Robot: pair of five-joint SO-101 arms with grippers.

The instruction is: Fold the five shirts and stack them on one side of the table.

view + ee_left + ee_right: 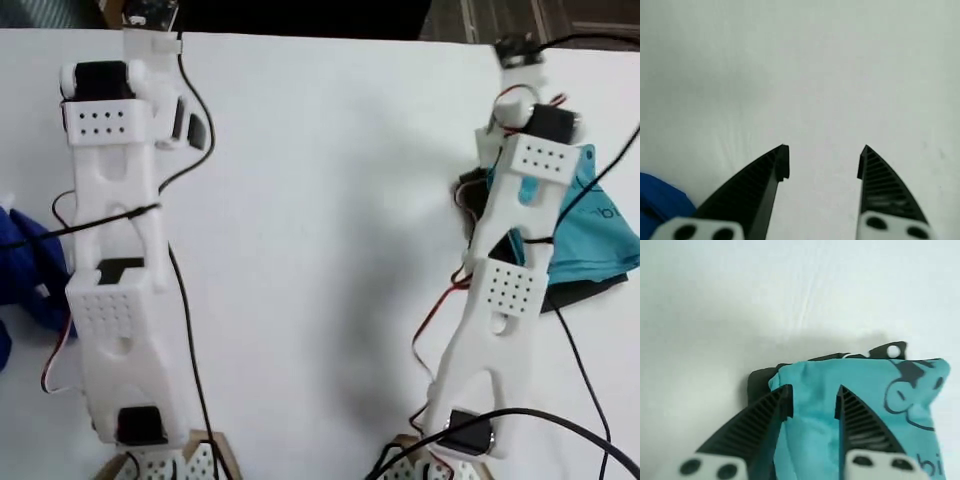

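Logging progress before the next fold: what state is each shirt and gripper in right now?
teal shirt: folded, lying on the black shirt.
black shirt: flat beneath the teal one, mostly covered.
blue shirt: bunched, unfolded, at the edge of the table.
left gripper: open above bare table.
right gripper: open over the teal shirt.

This looks like a robotics lab or hobby bench. A plain white surface (320, 200) carries a left arm (115, 260) and a right arm (510, 290), both white printed plastic with exposed wires (190, 330), mounted on plywood bases (215, 455).
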